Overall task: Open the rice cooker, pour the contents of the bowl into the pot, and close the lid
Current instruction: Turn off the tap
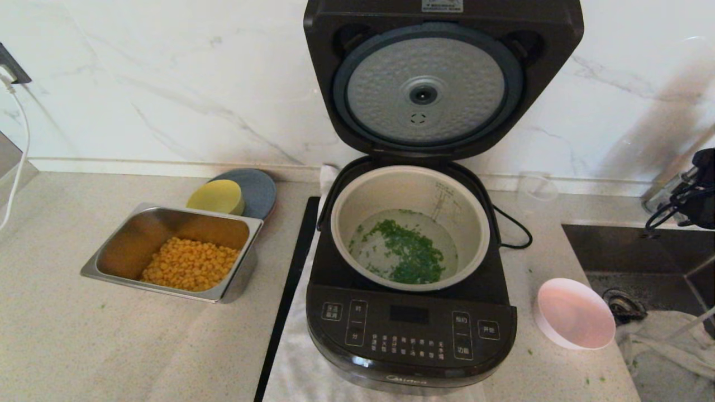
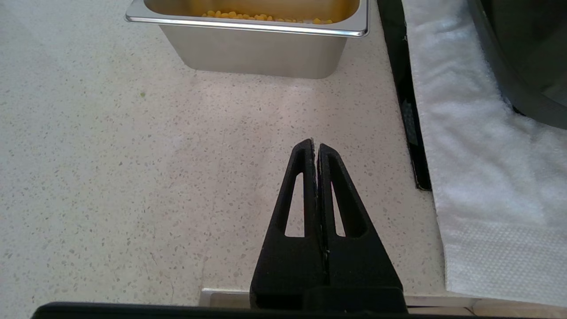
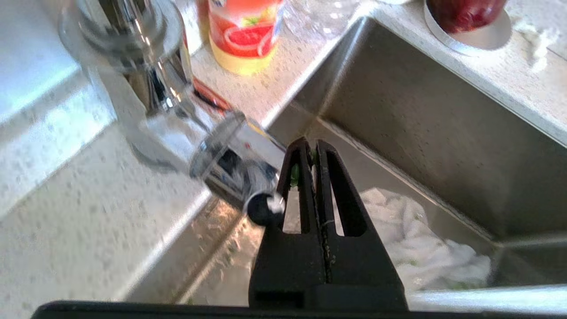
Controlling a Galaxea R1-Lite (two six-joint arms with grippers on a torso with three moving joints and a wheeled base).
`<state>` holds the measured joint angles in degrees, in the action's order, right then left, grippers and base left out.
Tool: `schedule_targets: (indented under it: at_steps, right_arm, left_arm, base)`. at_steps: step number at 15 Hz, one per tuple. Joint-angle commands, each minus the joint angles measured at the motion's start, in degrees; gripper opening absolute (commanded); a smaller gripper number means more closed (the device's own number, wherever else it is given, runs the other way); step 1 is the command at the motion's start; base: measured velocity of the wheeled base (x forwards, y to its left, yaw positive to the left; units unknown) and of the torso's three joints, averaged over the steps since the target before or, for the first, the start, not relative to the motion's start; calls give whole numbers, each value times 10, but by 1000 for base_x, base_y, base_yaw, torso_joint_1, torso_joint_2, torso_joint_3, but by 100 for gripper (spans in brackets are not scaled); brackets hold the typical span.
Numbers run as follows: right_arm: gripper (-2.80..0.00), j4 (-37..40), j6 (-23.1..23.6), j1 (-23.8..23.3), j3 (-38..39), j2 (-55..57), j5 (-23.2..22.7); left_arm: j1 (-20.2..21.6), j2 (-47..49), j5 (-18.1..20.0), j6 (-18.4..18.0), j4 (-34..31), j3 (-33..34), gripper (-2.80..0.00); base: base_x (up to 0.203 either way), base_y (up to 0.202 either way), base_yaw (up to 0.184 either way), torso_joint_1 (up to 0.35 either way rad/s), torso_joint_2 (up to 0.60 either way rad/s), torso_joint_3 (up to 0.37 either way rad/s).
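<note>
Standing open with the lid [image 1: 427, 84] raised, the rice cooker [image 1: 410, 329] holds chopped greens [image 1: 413, 254] in the pot [image 1: 410, 192], the empty bowl [image 1: 575, 312] just right of it, while the right gripper [image 3: 311, 144] hangs over the sink [image 3: 421, 124] and the left gripper [image 2: 315, 147] over the counter [image 2: 133, 177], both closed on nothing

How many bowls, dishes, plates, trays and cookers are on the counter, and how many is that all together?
Bowls: 1, the pink bowl
Yellow dishes: 1, the yellow dish
Grey plates: 1, the grey plate under the dish
Steel trays: 1, the tray of corn
Rice cookers: 1, the rice cooker, lid up
Total: 5
</note>
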<state>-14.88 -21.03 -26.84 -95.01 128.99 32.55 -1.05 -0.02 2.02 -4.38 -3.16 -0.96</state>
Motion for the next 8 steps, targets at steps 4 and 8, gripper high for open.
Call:
schedule_targets:
  at_steps: [4, 8]
  right_arm:
    - [-280, -2, -2, 4, -45, 34, 5]
    - [-280, -1, -1, 17, -53, 26, 6]
  left_arm:
    - [0, -1, 0, 0, 0, 0, -280]
    - [0, -1, 0, 0, 0, 0, -280]
  base:
    - [0, 0, 0, 0, 0, 0]
    - [0, 0, 0, 0, 0, 0]
